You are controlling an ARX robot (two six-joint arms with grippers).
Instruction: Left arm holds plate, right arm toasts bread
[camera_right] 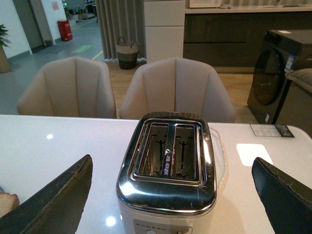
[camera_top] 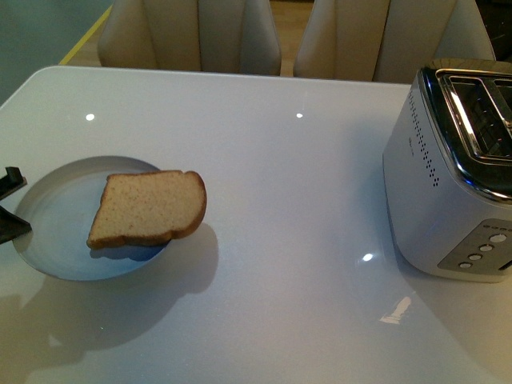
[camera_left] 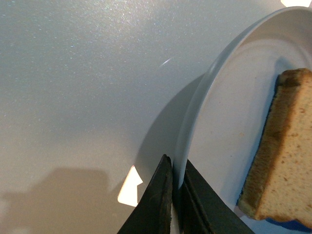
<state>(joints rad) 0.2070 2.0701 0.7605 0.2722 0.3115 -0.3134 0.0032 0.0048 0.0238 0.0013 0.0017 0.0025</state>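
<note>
The left gripper (camera_left: 176, 168) pinches the plate (camera_top: 56, 240) by its rim, fingers nearly closed. The bread (camera_top: 148, 208) lies on the plate, overhanging its right edge. The right gripper (camera_right: 170, 161) gapes wide, holding nothing, facing the toaster (camera_right: 168, 195) and its 2 slots. 2 chairs (camera_top: 192, 32) stand behind the table (camera_top: 304, 200).

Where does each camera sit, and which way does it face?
Front: on the robot's body, looking ahead and down over the table: plate with bread at left, toaster at right; only tips of the left tool show.
Left wrist: on the left arm, looking along its tool, shut on the plate's rim; bread beyond.
Right wrist: on the right arm, facing the toaster's slots and the chairs beyond; the open right tool frames the picture.
Shared: front and left wrist, plate and bread; front and right wrist, toaster and chairs.
</note>
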